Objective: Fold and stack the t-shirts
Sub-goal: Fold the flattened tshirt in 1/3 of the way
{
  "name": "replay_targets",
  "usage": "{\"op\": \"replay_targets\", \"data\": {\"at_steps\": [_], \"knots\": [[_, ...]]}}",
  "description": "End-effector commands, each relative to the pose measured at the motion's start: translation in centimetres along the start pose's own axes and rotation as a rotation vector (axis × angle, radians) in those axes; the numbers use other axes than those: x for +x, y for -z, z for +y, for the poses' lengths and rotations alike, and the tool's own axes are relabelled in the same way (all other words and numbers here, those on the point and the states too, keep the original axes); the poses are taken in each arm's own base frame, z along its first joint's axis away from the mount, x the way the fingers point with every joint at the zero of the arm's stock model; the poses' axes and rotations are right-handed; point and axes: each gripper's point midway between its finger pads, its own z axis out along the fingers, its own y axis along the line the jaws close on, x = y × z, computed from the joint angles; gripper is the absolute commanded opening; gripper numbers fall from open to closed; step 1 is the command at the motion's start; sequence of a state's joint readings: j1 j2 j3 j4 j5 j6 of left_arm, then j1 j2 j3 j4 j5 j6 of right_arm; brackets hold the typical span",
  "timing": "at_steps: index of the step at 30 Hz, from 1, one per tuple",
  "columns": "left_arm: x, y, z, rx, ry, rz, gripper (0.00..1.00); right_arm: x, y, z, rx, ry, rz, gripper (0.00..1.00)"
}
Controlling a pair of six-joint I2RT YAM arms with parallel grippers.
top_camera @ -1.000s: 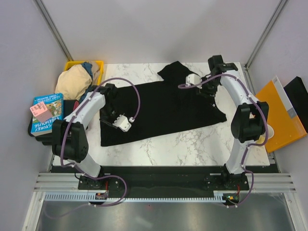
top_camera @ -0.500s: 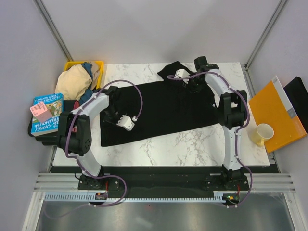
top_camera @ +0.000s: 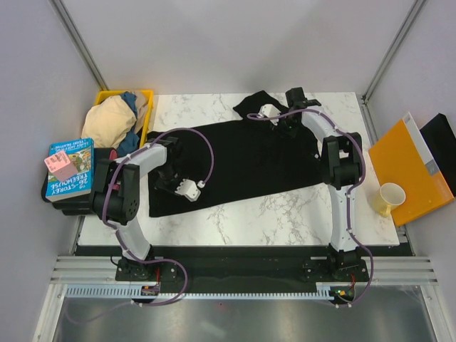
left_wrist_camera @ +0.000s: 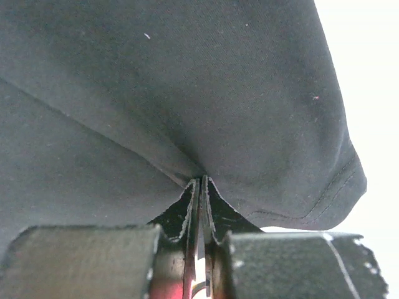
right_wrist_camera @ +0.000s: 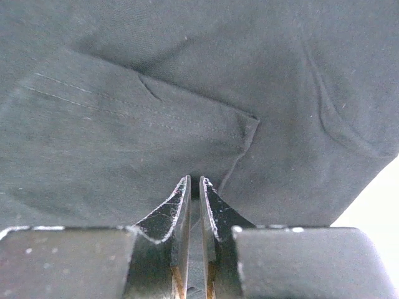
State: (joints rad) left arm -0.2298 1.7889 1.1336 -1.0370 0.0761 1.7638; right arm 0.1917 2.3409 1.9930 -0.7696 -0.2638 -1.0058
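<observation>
My left pincer point(left_wrist_camera: 199, 180) is pressed together on a pinch of the black t-shirt point(top_camera: 242, 160), gripping it by the near-left part of the cloth, where the fabric puckers up into my tips. The shirt lies spread across the middle of the marble table point(top_camera: 285, 214), running from near left to far right, with 1 sleeve poking out at the far edge; I see no fold in it yet. Off the table's right side stands a yellow mug point(top_camera: 388, 198), and I cannot tell what, if anything, is in it; just beyond it lies the orange folder point(top_camera: 410, 171). Farther back, my right pincer point(right_wrist_camera: 194, 179) is drawn nearly together on the same shirt near its far edge by that sleeve, a hem seam just beyond its tips, so I judge both pincers have hold of the cloth for a 1st fold. At the far left sits the yellow bin point(top_camera: 148, 96), holding the beige t-shirt point(top_camera: 107, 121) bunched up and spilling over its rim, with the blue t-shirt point(top_camera: 130, 97) crumpled beside it. By my reckoning the task is barely begun: 0 of 3 shirts folded, no stack started, and 2 waiting in the bin.
</observation>
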Motion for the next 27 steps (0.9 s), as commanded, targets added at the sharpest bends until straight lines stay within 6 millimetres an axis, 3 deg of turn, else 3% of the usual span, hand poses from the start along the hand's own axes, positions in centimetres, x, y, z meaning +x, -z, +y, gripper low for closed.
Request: {"op": "replay_targets", "data": {"at_steps": [1, 11, 19, 23, 27], "knots": [[0.5, -1.1, -0.1, 0.024, 0.049, 0.041, 0.09, 1.1, -1.0, -0.8, 0.043, -0.011, 0.036, 0.15], [1.2, -2.1, -1.3, 0.081, 0.084, 0.089, 0.09, 3.8, -1.8, -1.9, 0.125, -0.036, 0.128, 0.14], [2.1, -2.9, -2.5, 0.137, 0.117, 0.149, 0.09, 4.4, -1.7, -2.4, 0.160, -0.036, 0.150, 0.14], [1.7, -2.7, -1.9, 0.124, 0.147, 0.131, 0.09, 3.2, -1.0, -2.4, 0.158, -0.035, 0.114, 0.20], [-0.8, -1.2, 0.2, 0.048, 0.162, -0.015, 0.10, 1.0, 1.0, -2.1, 0.155, -0.020, 0.056, 0.34]]}}
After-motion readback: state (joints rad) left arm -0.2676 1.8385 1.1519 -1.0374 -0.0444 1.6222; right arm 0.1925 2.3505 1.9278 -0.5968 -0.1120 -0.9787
